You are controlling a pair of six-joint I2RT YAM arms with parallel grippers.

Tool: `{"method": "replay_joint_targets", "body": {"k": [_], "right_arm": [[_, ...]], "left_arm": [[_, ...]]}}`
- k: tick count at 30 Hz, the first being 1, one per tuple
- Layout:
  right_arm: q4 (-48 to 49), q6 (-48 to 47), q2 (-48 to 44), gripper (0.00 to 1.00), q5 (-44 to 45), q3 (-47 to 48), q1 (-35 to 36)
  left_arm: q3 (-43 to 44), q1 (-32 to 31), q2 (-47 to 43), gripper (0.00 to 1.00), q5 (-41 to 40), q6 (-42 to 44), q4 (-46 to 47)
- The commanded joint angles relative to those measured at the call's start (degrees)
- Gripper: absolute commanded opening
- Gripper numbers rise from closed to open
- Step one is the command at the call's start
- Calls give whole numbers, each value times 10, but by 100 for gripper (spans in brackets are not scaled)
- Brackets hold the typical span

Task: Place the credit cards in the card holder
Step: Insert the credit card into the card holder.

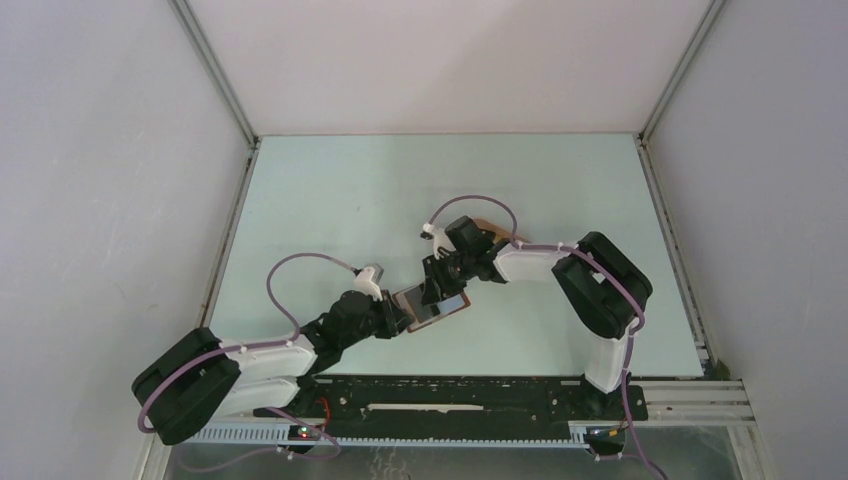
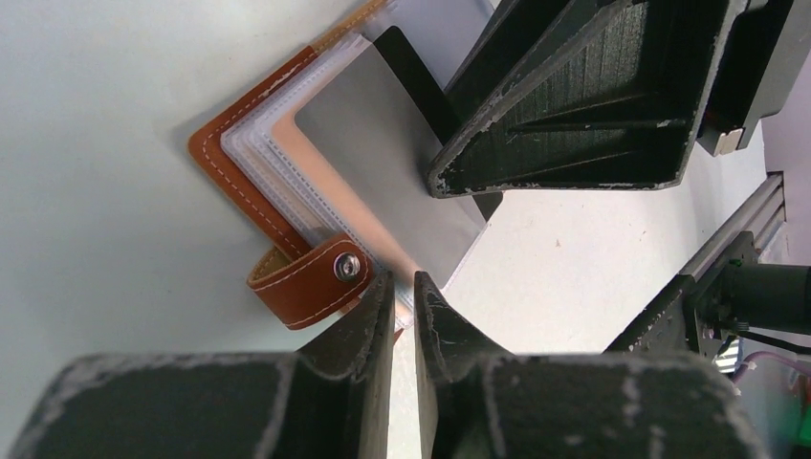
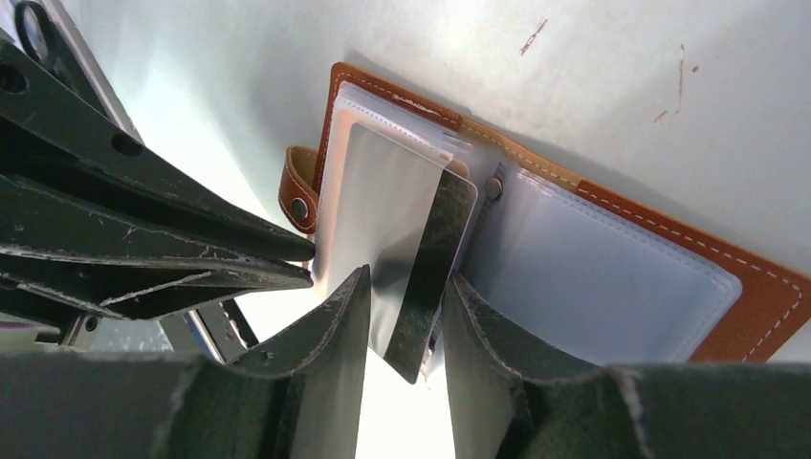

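The card holder (image 1: 447,311) (image 2: 239,163) (image 3: 756,296) lies open on the table, brown leather with clear pockets and a snap tab (image 2: 311,277). A silver-grey credit card (image 2: 383,163) (image 3: 392,210) with a black stripe sits partly inside a pocket of the left page, one end sticking out. My right gripper (image 1: 437,285) (image 3: 406,282) is open, its fingers standing on either side of that protruding end. My left gripper (image 1: 403,308) (image 2: 404,282) is shut on the holder's near edge beside the snap tab, pinching the clear pocket sheets. A peach-coloured card shows beneath the grey one.
A tan-brown flat thing (image 1: 492,227) pokes out from behind the right wrist. White enclosure walls ring the pale table. A black rail (image 1: 480,400) runs along the near edge. Reddish marks (image 3: 531,36) dot the surface beyond the holder.
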Motion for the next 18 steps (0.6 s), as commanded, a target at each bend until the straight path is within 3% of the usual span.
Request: {"method": "replay_joint_targets", "body": {"k": [1,7,13,18], "right_arm": [[-43,-36,-23,41,12,29,38],[-78,-60,-22,41,43,53,64],[-60,-27,-16,42,-68,57,57],[-89,-52,-12,42,-45,72,45]], "left_arm": [[-4,-3,-14,17,2,-2,5],[-9,-2,-39,18,-4,-2,-10],[-13,-2,-73,18,-20,-1,-38],[-17,-2,-91,18,-29,-1,-54]]}}
